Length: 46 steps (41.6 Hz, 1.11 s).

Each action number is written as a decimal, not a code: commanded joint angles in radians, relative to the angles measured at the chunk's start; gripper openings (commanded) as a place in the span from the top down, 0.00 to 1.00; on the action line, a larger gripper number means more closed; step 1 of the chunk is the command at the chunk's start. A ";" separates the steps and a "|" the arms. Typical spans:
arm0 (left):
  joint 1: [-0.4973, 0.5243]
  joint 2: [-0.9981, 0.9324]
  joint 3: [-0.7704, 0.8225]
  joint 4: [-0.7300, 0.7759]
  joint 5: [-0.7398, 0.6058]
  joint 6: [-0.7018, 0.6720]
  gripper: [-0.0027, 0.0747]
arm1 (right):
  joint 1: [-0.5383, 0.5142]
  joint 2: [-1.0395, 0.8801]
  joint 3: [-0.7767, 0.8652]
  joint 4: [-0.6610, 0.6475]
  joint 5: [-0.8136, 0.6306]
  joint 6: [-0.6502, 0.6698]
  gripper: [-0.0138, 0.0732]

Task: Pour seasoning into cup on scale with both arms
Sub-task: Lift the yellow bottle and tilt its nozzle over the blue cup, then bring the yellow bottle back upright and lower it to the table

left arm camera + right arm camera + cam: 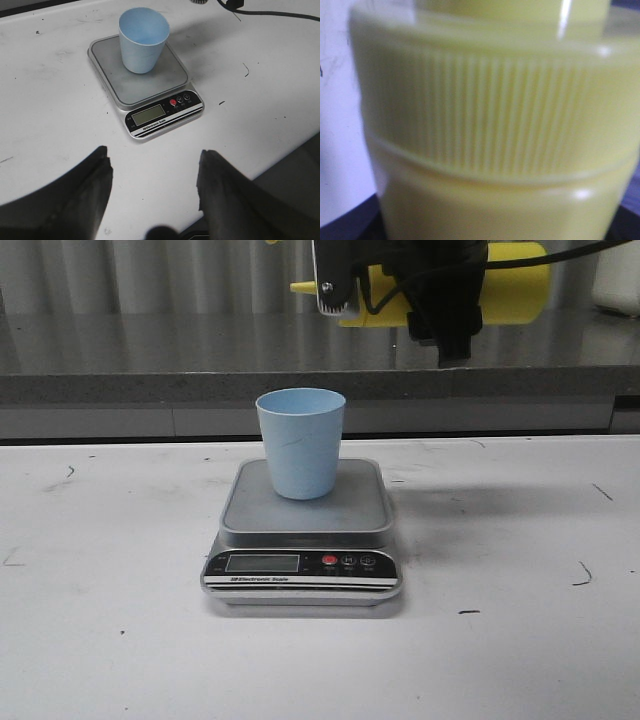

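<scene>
On the white table (120, 640) sits the scale (302, 540), its black panel and display toward the near edge. Upright on its steel platform stands the pale blue cup (300, 442), set toward the back of the platform.

High above the cup, at the top of the front view, the right gripper (400, 285) grips the yellow bottle (515, 280) sideways, lying roughly level with its cone nozzle pointing to the robot's left, the tip above the left half of the cup's rim. Dark gripper parts and cables cross the bottle's middle. From the right wrist camera the bottle's ribbed cap fills the view, blurred by closeness, with dark finger edges just showing at the lower corners.

The left gripper (154, 192) hangs over the table's near side, tilted down toward the scale, its two dark fingers (85, 195) spread wide apart with nothing between them.
</scene>
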State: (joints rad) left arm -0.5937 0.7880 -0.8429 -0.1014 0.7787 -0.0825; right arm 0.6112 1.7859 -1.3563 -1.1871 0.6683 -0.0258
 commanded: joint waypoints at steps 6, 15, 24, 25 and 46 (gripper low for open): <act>-0.002 -0.003 -0.026 -0.014 -0.071 -0.001 0.47 | -0.041 -0.102 -0.034 -0.007 0.051 0.270 0.49; -0.002 -0.003 -0.026 -0.014 -0.071 -0.001 0.47 | -0.182 -0.230 0.024 0.211 -0.117 0.348 0.49; -0.002 -0.003 -0.026 -0.014 -0.071 -0.001 0.47 | -0.395 -0.325 0.215 0.480 -0.434 0.349 0.49; -0.002 -0.003 -0.026 -0.014 -0.071 -0.001 0.47 | -0.414 -0.333 0.252 0.510 -0.474 0.349 0.49; -0.002 -0.003 -0.026 -0.014 -0.071 -0.001 0.47 | -0.652 -0.206 0.690 0.737 -1.444 0.259 0.48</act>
State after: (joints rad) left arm -0.5937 0.7880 -0.8429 -0.1014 0.7769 -0.0825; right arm -0.0274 1.5728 -0.6461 -0.5172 -0.5785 0.2729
